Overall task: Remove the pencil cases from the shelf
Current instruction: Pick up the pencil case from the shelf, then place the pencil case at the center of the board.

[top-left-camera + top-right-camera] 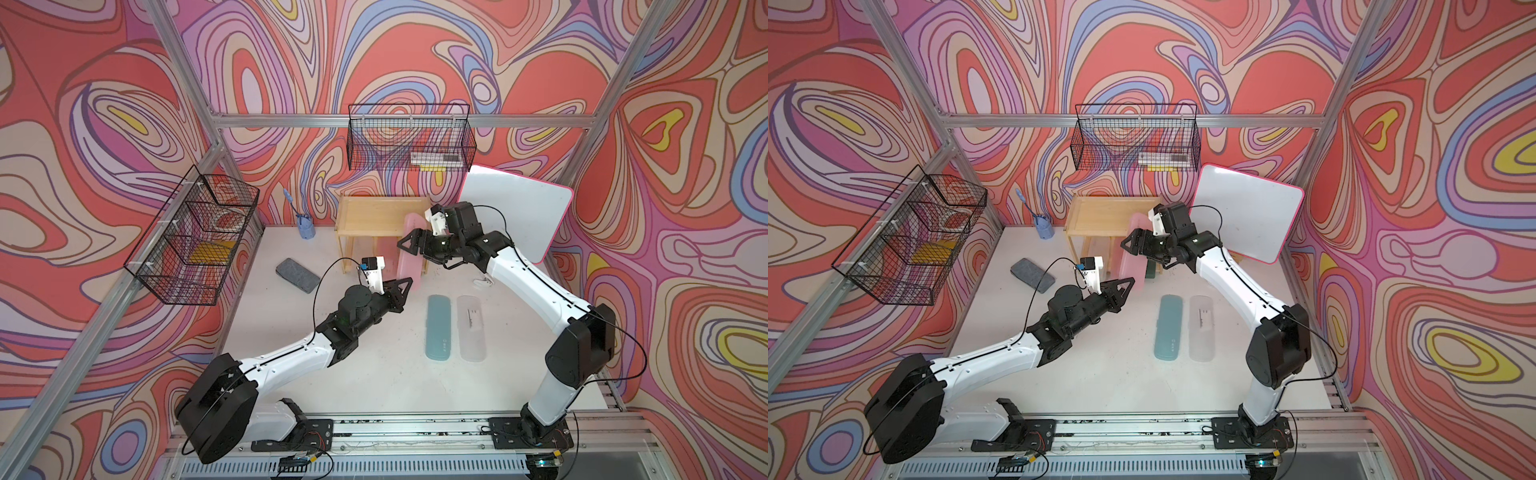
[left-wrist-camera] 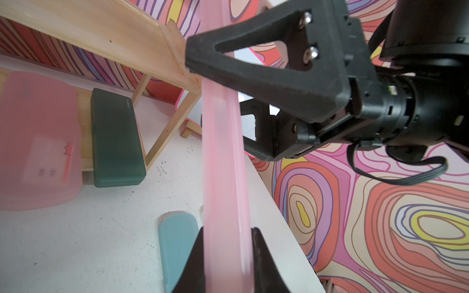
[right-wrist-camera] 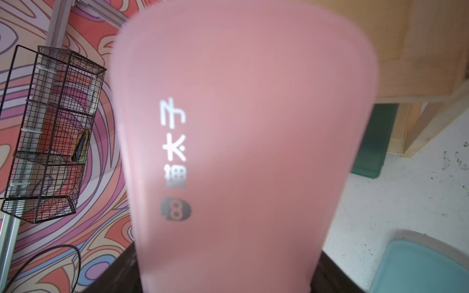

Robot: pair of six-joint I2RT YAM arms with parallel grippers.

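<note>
Pink pencil case [image 1: 406, 268] hangs tilted in front of the shelf [image 1: 374, 210]. Its far end is beside the right edge of the top tier and its near end is lower, over the table [image 1: 332, 374]. The left gripper [image 1: 409, 285] is clamped on the near end, pinching the flat faces. In the left wrist view the case runs edge-on between its fingers [image 2: 264, 258]. The right gripper [image 1: 402, 246] grips farther along, with a finger against each long edge. It looks closed on the case, though blur in the right wrist view leaves the contact less than certain. That view shows the broad face with a column of white characters, reading 猫太子, ending in a round dark logo with two pale rings.

Under the top tier lie three more cases, one of them clear. A second pink case [image 2: 38, 142] has a blurred label with a pink drawing. A dark green case [image 2: 116, 137] has small pale lettering that reads "nusign".

On the open table, well apart from the shelf, a teal case [image 1: 438, 328] and a frosted clear case [image 1: 471, 328] lie side by side. The teal one carries tiny print at its near end, too small to read, and the clear one has a label with dark marks.
</note>
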